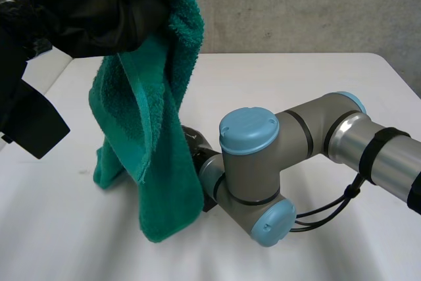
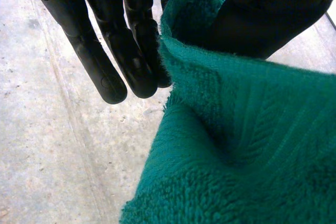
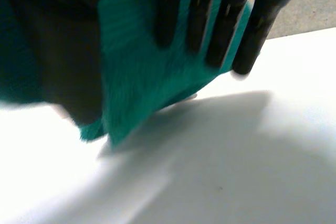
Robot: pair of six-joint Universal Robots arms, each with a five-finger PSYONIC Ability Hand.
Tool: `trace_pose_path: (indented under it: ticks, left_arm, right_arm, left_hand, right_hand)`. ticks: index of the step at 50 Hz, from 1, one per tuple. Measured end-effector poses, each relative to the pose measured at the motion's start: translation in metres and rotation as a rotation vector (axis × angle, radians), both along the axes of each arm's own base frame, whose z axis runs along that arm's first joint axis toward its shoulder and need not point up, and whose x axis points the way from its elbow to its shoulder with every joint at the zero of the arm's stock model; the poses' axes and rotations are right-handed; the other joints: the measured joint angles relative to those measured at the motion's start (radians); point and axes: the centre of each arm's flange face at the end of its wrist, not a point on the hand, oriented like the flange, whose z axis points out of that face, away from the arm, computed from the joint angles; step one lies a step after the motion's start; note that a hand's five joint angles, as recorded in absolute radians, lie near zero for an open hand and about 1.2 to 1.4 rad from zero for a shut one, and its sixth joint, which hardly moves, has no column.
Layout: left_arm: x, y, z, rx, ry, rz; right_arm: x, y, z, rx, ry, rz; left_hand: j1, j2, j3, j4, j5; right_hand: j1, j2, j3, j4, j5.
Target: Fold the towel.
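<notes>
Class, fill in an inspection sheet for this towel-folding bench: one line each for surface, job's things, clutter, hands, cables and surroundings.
surface: white table, the towel's lower end resting on it.
job's things: green towel, held up by its top edge, hanging in folds.
clutter: nothing seen.
hands: left hand high, pinching the towel's top edge between thumb and fingers; right hand low at the towel's lower part, fingers straight.
cables: nothing seen on the table.
surroundings: grey wall behind the table.
</notes>
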Motion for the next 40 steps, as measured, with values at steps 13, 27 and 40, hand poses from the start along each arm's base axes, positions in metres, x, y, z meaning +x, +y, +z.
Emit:
trace_pose_path:
  ticks: [13, 27, 40]
  left_arm:
    - [0.007, -0.017, -0.004, 0.013, 0.000, 0.080]
    - [0.044, -0.095, -0.053, 0.122, -0.111, 0.322]
    - [0.031, -0.140, -0.165, 0.433, -0.314, 0.229]
  right_arm:
    - [-0.025, -0.023, 0.029, -0.043, 0.016, -0.107]
    - [-0.148, -0.098, 0.134, -0.578, 0.349, -0.374]
    - [-0.166, -0.057, 0.122, -0.651, 0.825, -0.095]
  left_hand:
    - [0.000, 0.000, 0.000, 0.000, 0.000]
    - [0.009, 0.001, 0.002, 0.003, 0.000]
    - [0.008, 0.001, 0.002, 0.003, 0.000]
  right_hand:
    - [0.386, 0.505, 0.521, 0.537, 0.509]
    - [0.386, 0.505, 0.532, 0.537, 0.517]
    - [0.386, 0.505, 0.532, 0.537, 0.519]
